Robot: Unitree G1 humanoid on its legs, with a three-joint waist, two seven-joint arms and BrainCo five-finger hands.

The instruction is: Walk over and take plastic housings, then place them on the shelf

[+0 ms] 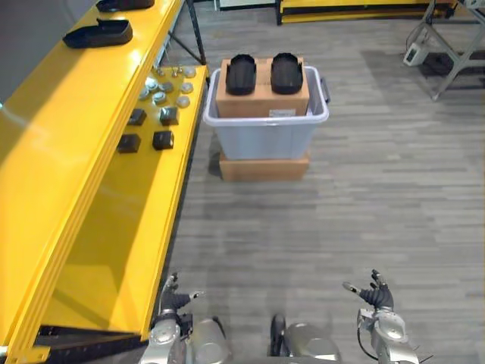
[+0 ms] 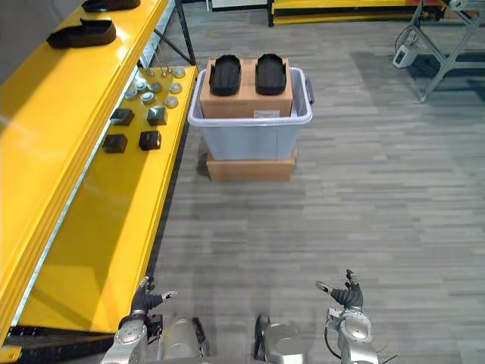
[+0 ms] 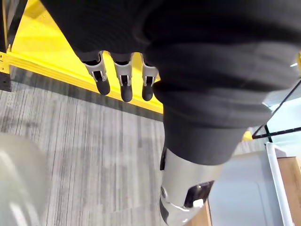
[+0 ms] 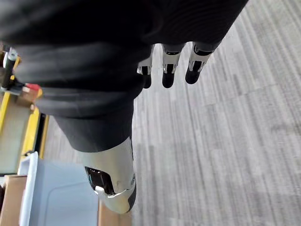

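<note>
Nearest, low in the head views: left hand (image 1: 173, 299) and right hand (image 1: 375, 297), both hanging above the grey plank floor (image 1: 318, 227). In each wrist view, fingers (image 3: 123, 84) straight and loosely spread, holding nothing. Alongside on the left: yellow shelf (image 1: 91, 197), with small black blocks (image 1: 162, 139) and round metal discs (image 1: 162, 89) on the lower tier and two black moulded parts (image 1: 98, 33) on the top tier (possibly housings already delivered; not certain). Farther ahead, well apart from both hands: two black plastic housings (image 1: 241, 74), side by side on a carton (image 1: 262, 100) seated in a grey tote (image 1: 265, 133), with a second carton (image 1: 264, 167) beneath the tote. Step in hand, by judgement: approach walk; pick not yet begun. Next move: close the distance to the tote squarely, stop within arm's reach, then lower a hand onto each housing and curl around its edges. White label (image 1: 282, 112) on the upper carton's front: print too small to read. No other legible writing.
</note>
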